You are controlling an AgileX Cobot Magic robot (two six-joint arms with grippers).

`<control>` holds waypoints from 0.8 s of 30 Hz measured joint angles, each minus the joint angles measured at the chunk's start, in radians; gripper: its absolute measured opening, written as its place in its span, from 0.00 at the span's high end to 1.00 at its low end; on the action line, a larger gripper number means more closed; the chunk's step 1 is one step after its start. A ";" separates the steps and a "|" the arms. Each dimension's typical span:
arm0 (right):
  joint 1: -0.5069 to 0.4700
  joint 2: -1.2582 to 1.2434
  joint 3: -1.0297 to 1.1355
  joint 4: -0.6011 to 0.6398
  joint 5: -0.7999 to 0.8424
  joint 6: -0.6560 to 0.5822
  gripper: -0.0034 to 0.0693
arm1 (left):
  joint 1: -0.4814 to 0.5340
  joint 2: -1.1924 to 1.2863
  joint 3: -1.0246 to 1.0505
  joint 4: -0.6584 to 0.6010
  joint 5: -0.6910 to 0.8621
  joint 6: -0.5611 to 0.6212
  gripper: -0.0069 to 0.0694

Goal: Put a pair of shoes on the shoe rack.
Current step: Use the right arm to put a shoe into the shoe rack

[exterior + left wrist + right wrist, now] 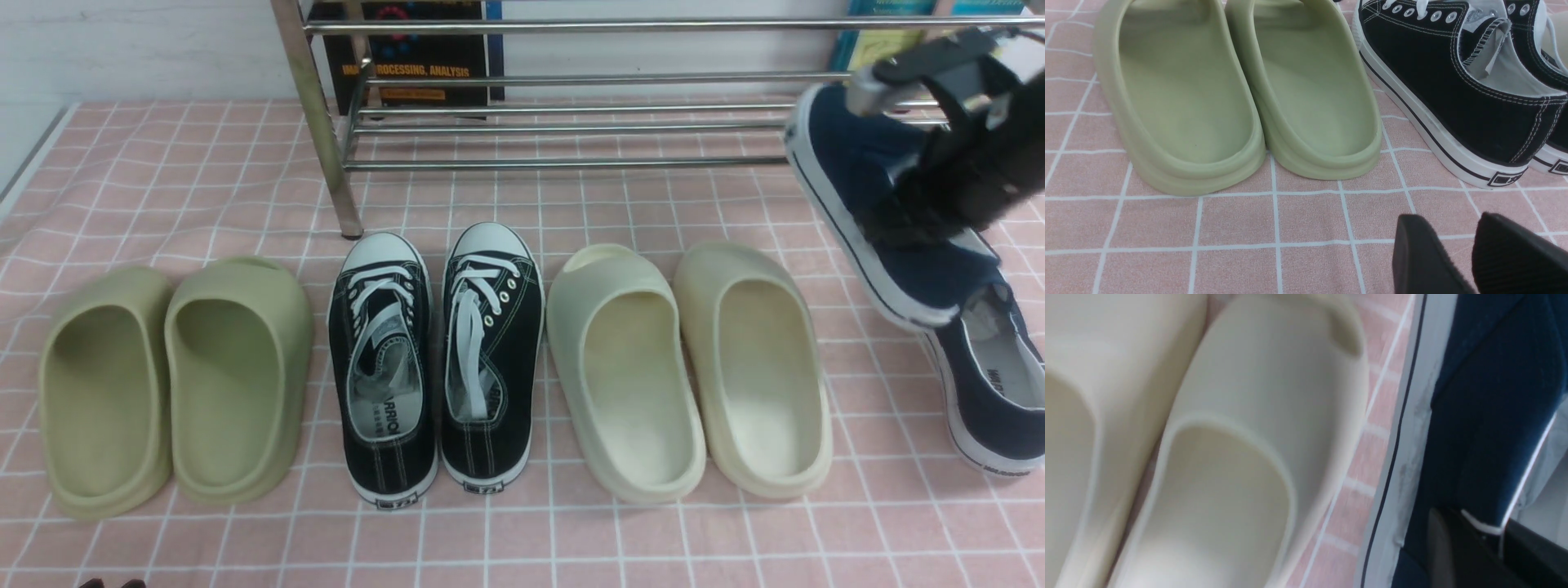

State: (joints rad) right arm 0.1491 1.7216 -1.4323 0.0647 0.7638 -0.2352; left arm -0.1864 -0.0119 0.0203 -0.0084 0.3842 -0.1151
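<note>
Right gripper (pixel 1486 535) on my rig pinches one navy shoe (pixel 857 163) by its collar, tilted near the rack (pixel 571 162); my left gripper (pixel 1453 249) hangs spread, empty.

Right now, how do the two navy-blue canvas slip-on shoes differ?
The lifted navy-blue canvas slip-on shoe hangs tilted in the right claw, toe up by the chrome shoe rack; the resting navy-blue canvas slip-on shoe lies flat on the pink checked cloth, ungripped. The lifted one shows its sole's side, the resting one its pale lining. Both have white rubber soles.
</note>
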 joint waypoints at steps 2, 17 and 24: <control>0.000 0.055 -0.070 -0.001 0.002 -0.002 0.90 | 0.000 0.000 0.000 0.000 0.000 0.000 0.60; 0.005 0.453 -0.593 -0.065 0.092 -0.004 0.90 | 0.000 0.000 0.000 0.001 0.000 0.000 0.60; 0.005 0.528 -0.699 -0.098 0.079 -0.004 0.90 | 0.000 0.000 0.000 0.001 0.000 0.000 0.60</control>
State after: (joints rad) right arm 0.1536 2.2498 -2.1314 -0.0334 0.8429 -0.2389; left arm -0.1864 -0.0119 0.0203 -0.0075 0.3842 -0.1151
